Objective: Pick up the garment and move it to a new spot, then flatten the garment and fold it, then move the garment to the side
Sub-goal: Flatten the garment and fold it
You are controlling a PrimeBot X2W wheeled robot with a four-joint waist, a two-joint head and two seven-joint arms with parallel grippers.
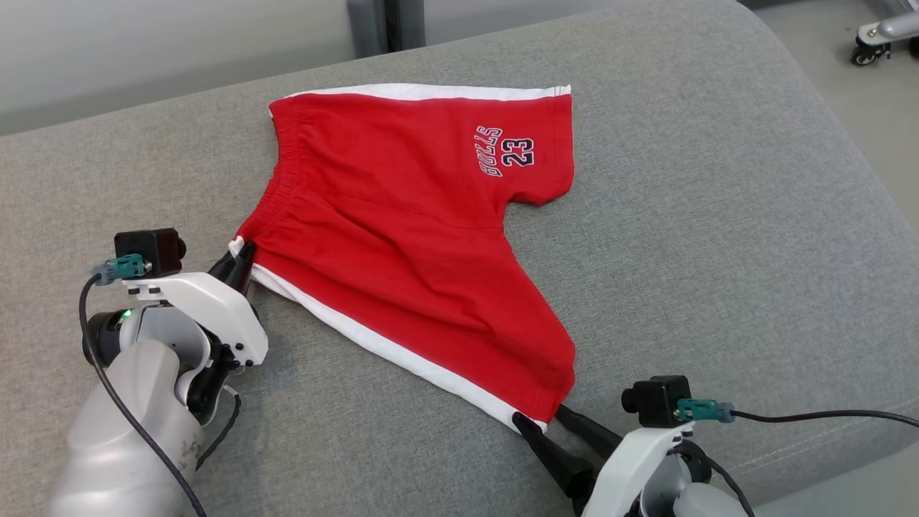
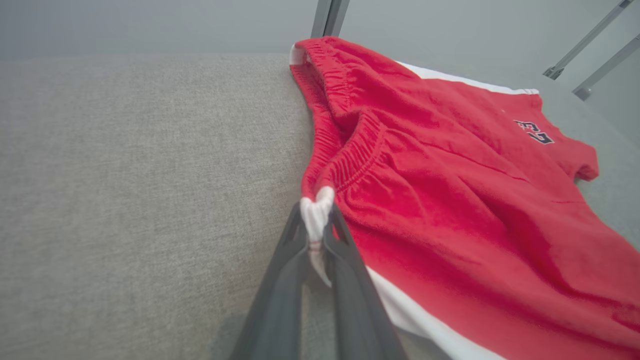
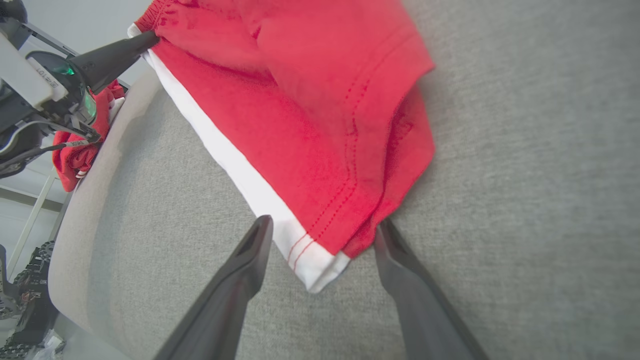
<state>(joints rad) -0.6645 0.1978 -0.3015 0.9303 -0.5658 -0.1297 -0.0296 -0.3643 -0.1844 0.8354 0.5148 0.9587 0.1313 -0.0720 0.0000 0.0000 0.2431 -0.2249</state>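
The garment (image 1: 402, 237) is a pair of red shorts with white side stripes and a "BULLS 23" print, spread on a grey cushion (image 1: 718, 215). My left gripper (image 1: 244, 258) is shut on the white corner of the waistband, and the left wrist view shows that corner bunched in the left gripper (image 2: 315, 220) at the garment (image 2: 450, 200) edge. My right gripper (image 1: 540, 416) is open at the near leg hem. In the right wrist view the right gripper (image 3: 324, 223) has a finger on either side of the garment (image 3: 310, 100) hem corner, which lies flat.
The cushion's rounded edge runs close behind my right gripper, with floor beyond. A wheeled base (image 1: 872, 43) stands on the floor at far right. A dark post (image 1: 388, 25) rises behind the cushion. Another red cloth (image 3: 75, 165) hangs below the cushion's edge.
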